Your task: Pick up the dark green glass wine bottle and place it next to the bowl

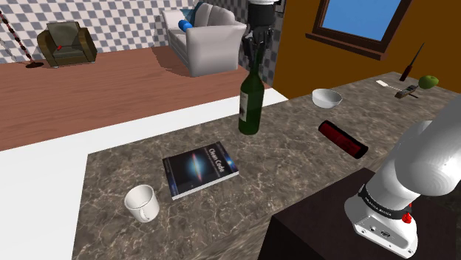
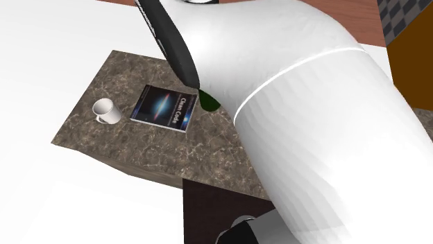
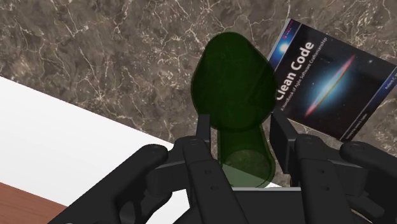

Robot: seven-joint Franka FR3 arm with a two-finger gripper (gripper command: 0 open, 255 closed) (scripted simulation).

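Note:
The dark green wine bottle (image 1: 251, 103) stands upright on the marbled counter (image 1: 295, 162), near its far edge. My black gripper (image 1: 255, 50) comes down from above and its fingers clasp the bottle's neck on both sides. In the wrist view the bottle (image 3: 235, 89) runs away below the gripper (image 3: 242, 124), with a fingertip (image 3: 203, 124) against each side of the neck. The white bowl (image 1: 326, 97) sits on the counter to the shoulder view's right of the bottle, about an arm's width off. A sliver of the bottle (image 2: 210, 102) peeks out behind the arm in the second exterior view.
A "Clean Code" book (image 1: 199, 170) lies in front of the bottle, with a white mug (image 1: 140, 202) beyond it towards the near corner. A red and black cylinder (image 1: 342, 138) lies near the bowl. A green apple (image 1: 428, 81) and small utensils sit far right.

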